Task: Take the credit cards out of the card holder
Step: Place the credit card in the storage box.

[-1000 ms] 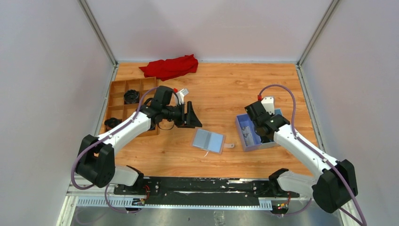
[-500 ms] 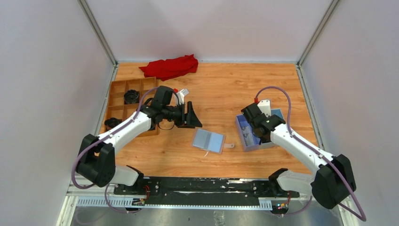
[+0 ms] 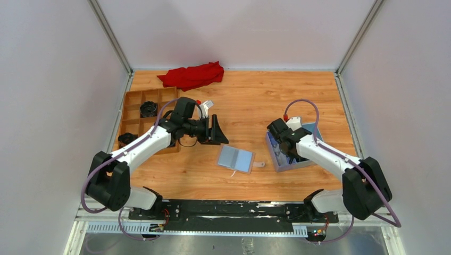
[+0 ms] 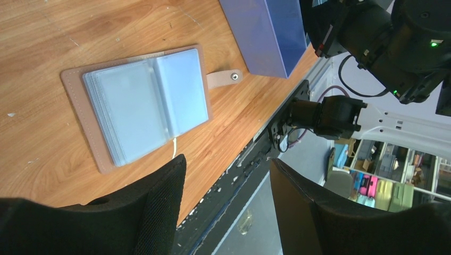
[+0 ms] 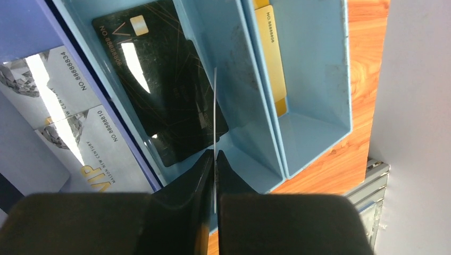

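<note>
To the right of the card holder [image 3: 235, 158], near the end of its snap strap [image 4: 226, 78], stands the blue box [image 3: 291, 165], and that is where I have the right gripper [image 5: 215, 154] reaching down. Its jaws are all but closed, pinching a thin pale card [image 5: 215, 106] that I see only edge-on, standing upright over the box's middle compartment. Under that card lie two black cards [image 5: 159, 90], overlapping. Pale grey cards [image 5: 58, 101] lie in the section on one side of them, and a gold card [image 5: 271, 58] leans against the wall of the compartment on the other side.

The card holder itself lies open and flat on the table, clear pale sleeves facing up, its tan cover showing as a border around them and the strap pointing toward the box. I cannot tell whether the sleeves hold any cards.

My left gripper [image 4: 226, 162] hangs above the table just up and left of the holder, its jaws well apart with nothing between them. Farther left of the holder sits the brown compartment tray [image 3: 139, 114], and well behind the holder, at the back of the table, a red cloth [image 3: 191, 75] lies crumpled.
</note>
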`<act>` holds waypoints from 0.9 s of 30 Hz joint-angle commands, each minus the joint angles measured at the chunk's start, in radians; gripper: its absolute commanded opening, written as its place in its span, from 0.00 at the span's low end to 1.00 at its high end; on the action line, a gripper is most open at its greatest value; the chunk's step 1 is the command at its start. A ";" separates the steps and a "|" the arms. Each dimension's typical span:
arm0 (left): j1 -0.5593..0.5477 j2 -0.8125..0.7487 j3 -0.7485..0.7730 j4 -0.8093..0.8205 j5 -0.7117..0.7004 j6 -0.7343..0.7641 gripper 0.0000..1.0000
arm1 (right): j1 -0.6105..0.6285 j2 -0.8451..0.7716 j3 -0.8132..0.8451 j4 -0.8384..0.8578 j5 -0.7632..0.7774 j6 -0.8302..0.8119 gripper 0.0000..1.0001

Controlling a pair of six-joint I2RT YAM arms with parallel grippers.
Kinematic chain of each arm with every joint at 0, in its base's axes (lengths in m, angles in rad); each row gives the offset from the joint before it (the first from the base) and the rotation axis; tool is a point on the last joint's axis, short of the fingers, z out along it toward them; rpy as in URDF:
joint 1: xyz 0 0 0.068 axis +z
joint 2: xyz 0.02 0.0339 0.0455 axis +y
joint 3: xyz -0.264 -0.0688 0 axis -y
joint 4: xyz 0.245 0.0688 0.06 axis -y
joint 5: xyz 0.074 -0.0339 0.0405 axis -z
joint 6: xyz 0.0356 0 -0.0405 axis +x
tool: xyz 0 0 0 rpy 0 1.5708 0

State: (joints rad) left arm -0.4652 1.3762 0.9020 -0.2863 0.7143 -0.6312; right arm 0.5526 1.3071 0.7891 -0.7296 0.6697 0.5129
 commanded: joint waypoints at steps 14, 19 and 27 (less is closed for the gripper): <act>0.005 -0.059 -0.041 -0.003 0.004 -0.002 0.62 | 0.012 -0.152 0.037 0.022 -0.152 -0.064 0.33; 0.005 -0.058 -0.053 0.001 -0.003 -0.003 0.62 | 0.012 -0.310 0.025 0.087 -0.246 -0.099 0.37; -0.023 -0.017 -0.105 0.102 -0.018 -0.081 0.62 | 0.020 -0.453 -0.128 0.447 -0.787 -0.048 0.36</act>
State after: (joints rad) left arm -0.4683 1.3399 0.8185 -0.2390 0.7128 -0.6670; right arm 0.5529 0.8597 0.7536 -0.4774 0.1967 0.4114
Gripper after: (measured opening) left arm 0.624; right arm 0.380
